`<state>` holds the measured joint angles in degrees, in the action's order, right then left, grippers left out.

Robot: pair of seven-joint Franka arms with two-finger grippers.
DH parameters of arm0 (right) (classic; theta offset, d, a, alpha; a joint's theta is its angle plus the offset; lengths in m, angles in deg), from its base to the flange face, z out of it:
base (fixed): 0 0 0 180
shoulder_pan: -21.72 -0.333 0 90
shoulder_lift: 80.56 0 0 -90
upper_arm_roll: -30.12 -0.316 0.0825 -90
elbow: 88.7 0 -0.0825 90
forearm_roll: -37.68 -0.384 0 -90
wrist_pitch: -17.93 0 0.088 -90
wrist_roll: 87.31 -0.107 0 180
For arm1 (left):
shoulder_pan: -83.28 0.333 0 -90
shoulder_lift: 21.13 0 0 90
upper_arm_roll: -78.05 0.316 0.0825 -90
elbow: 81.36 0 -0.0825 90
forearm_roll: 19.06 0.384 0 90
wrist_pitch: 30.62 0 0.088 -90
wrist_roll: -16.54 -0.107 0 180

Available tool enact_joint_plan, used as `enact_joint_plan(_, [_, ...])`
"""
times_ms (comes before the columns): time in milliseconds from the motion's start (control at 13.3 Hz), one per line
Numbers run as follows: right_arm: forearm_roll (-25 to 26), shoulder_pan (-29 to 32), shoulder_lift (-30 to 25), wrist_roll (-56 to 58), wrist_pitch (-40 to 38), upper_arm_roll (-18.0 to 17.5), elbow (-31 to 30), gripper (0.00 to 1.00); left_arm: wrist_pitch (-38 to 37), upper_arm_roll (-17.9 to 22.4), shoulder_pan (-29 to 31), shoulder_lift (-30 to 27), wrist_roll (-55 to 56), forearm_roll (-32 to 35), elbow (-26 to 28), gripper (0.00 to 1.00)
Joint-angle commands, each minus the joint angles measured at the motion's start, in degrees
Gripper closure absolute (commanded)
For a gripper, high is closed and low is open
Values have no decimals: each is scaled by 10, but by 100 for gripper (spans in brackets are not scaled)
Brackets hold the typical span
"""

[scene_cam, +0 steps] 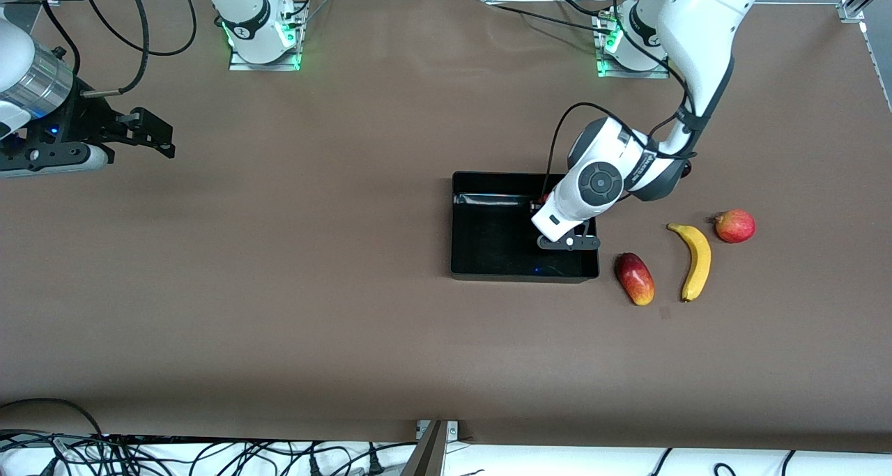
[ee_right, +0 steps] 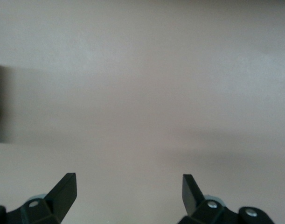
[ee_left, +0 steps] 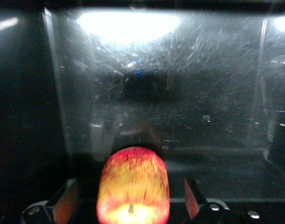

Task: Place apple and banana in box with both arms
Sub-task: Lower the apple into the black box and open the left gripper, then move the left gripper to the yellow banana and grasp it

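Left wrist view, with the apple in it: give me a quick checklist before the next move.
1. Apple inside the box: ok.
2. Left gripper open, fingers clear of the apple: ok.
3. Apple settled on the box floor: cannot tell.
4. Banana in the box: not ok, it lies outside, toward the left arm's end.
5. Right gripper open and waiting: ok.

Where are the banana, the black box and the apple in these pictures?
banana [scene_cam: 695, 260]: front view, middle of its yellow curve.
box [scene_cam: 460, 225]: front view, its wall toward the right arm's end.
apple [ee_left: 133, 186]: left wrist view, its red-yellow skin, between the left hand's fingers.
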<state>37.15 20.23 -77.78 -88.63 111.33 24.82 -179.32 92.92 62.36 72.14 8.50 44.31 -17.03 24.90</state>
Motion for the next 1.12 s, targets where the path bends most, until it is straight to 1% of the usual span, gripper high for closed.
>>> enact_joint_plan(0, [19, 9, 4, -2, 5, -9, 11, 0, -164, 10, 9, -41, -4, -3, -98, 0])
enact_joint_plan(75, [25, 8, 4, -2, 4, -9, 11, 0, -215, 12, 27, -38, -7, -2, -139, 0])
enact_joint_plan(150, [26, 8, 4, -2, 5, -9, 11, 0, -242, 12, 51, -37, -11, 4, -163, 0])
enact_joint_plan(225, [26, 8, 5, -3, 5, -9, 11, 0, -248, 12, 80, -37, -40, 16, -169, 0])
enact_joint_plan(450, [26, 8, 4, -2, 5, -10, 11, 0, -240, 13, 153, -23, -194, 63, -170, 0])
enact_joint_plan(600, [26, 8, 4, -2, 6, -10, 11, 0, -202, 13, 187, -2, -269, 96, -167, 0])
enact_joint_plan(750, [26, 8, 5, -3, 7, -10, 11, 0, -154, 13, 226, 32, -331, 125, -163, 0])
enact_joint_plan(900, [26, 8, 5, -3, 7, -10, 11, 0, -110, 13, 254, 60, -398, 126, -157, 0])
enact_joint_plan(1050, [26, 8, 5, -3, 7, -10, 11, 0, -49, 14, 268, 77, -455, 132, -132, 0])
